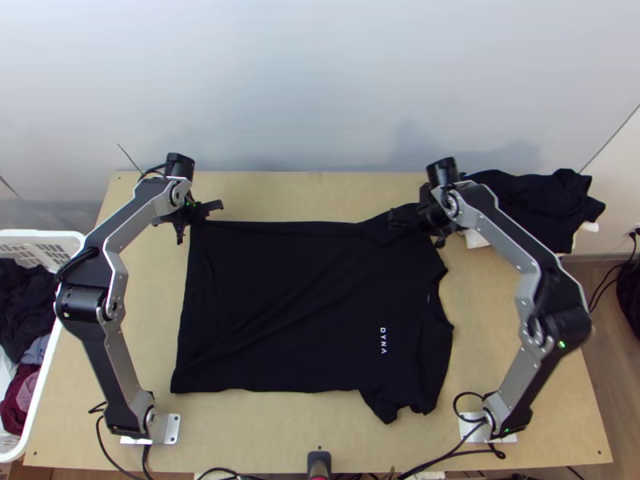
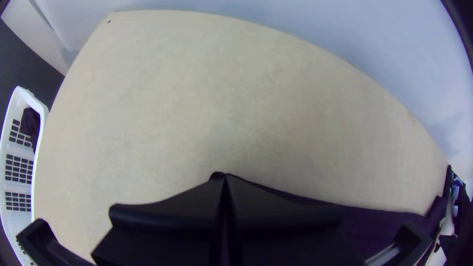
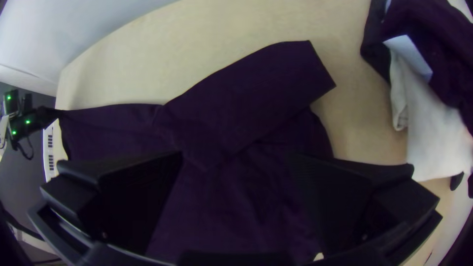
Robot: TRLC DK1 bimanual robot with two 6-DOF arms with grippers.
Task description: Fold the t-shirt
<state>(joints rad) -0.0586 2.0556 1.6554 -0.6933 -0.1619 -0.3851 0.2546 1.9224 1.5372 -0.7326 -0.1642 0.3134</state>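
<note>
Left claw (image 1: 194, 219) clamps, right claw (image 1: 419, 229) gapes.

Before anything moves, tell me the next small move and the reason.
Probably lower the right claw and close it on the t-shirt near its far sleeve: it stands open over the cloth there, while the left claw is shut on the far hem corner.
</note>
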